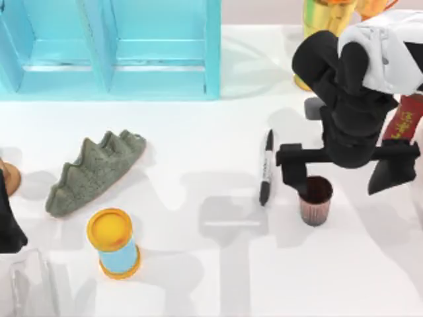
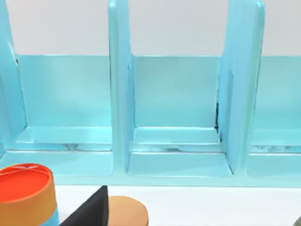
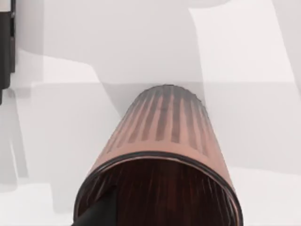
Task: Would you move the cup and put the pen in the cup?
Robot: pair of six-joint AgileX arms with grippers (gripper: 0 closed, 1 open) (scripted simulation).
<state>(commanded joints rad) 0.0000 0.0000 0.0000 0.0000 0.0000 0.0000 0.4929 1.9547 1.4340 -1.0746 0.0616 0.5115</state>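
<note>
The cup (image 1: 316, 200) stands upright on the white table, right of centre, with ribbed pinkish-brown sides and a dark maroon inside. Close up, the cup (image 3: 164, 141) shows its rim and mouth in the right wrist view. The pen (image 1: 266, 167), black with a white band, lies flat just left of the cup. My right gripper (image 1: 337, 183) hangs open over the cup, its left finger by the cup's left rim and its right finger well off to the right. One dark fingertip (image 3: 96, 213) overlaps the cup's mouth. My left arm (image 1: 8, 221) sits parked at the left edge.
A light blue rack (image 1: 112, 46) spans the back left and shows as the rack (image 2: 174, 117) in the left wrist view. A grey-green ridged object (image 1: 92, 172) and a blue cylinder with yellow rims (image 1: 114, 243) lie at the left. A gold trophy (image 1: 324, 16) stands at the back right.
</note>
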